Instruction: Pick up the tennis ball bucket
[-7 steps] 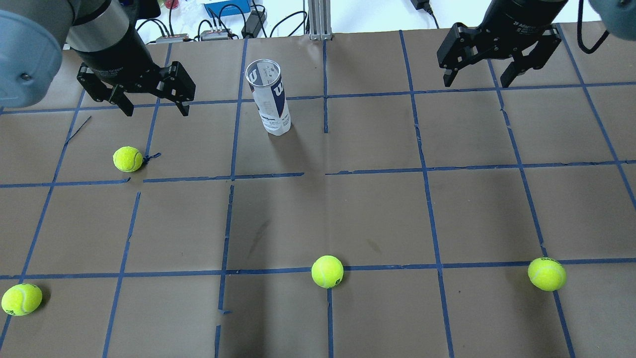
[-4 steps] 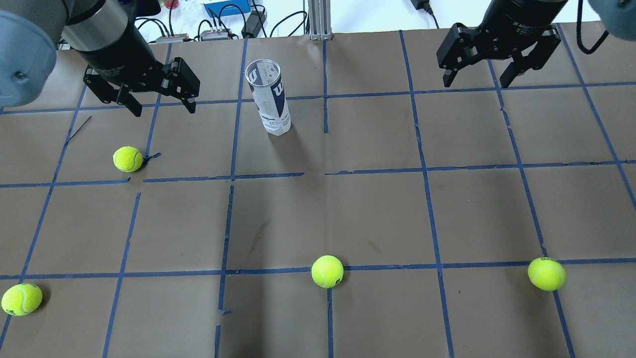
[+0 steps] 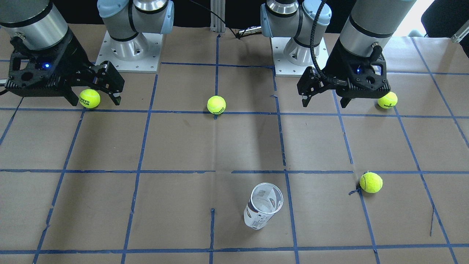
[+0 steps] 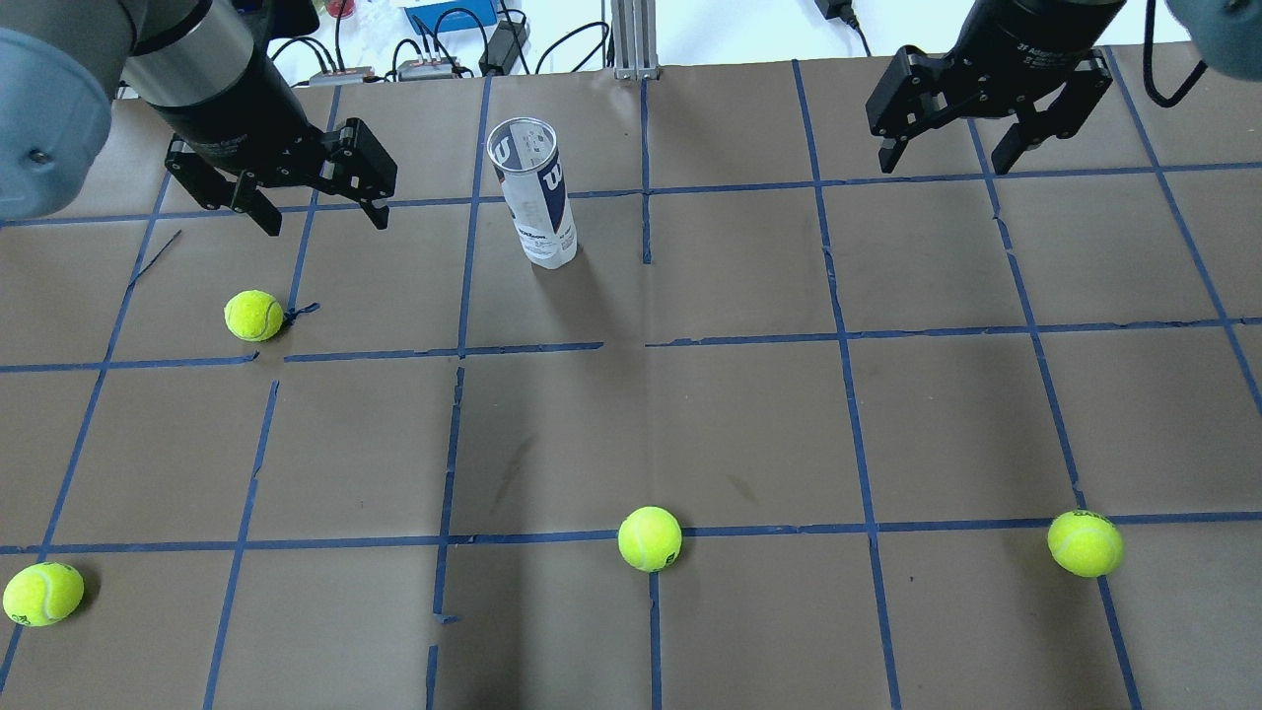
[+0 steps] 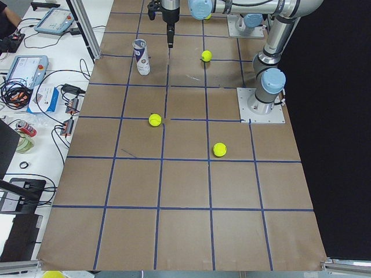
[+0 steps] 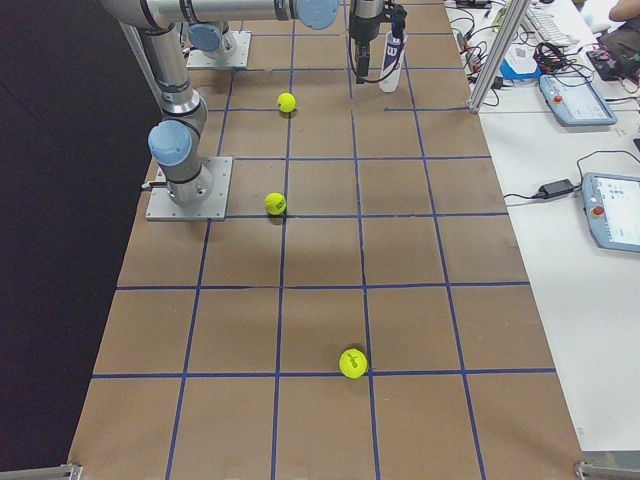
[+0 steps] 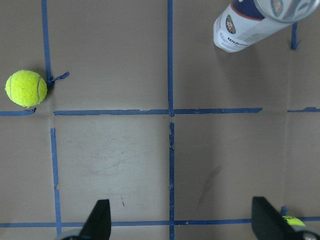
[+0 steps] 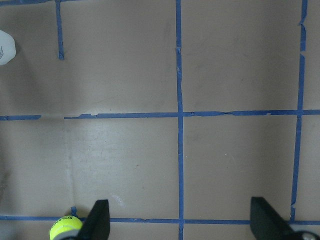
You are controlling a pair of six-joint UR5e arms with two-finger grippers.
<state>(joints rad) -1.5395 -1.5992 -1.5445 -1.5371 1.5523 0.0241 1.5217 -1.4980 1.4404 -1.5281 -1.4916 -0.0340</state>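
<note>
The tennis ball bucket (image 4: 535, 192), a clear tube with a white label and dark blue marks, stands upright and open-topped at the far middle of the table. It also shows in the front-facing view (image 3: 263, 206) and at the top right of the left wrist view (image 7: 250, 25). My left gripper (image 4: 323, 219) is open and empty, hanging above the table to the left of the bucket and apart from it. My right gripper (image 4: 945, 163) is open and empty, hanging well to the bucket's right.
Several loose yellow-green tennis balls lie on the brown table: one (image 4: 253, 315) near the left gripper, and others along the near side (image 4: 650, 538), (image 4: 1085, 542), (image 4: 42, 594). Cables and boxes (image 4: 434, 39) and a metal post (image 4: 631, 39) stand past the far edge.
My left gripper has shifted a little to the right, toward the bucket, and stays open. The right gripper and the bucket have not moved.
</note>
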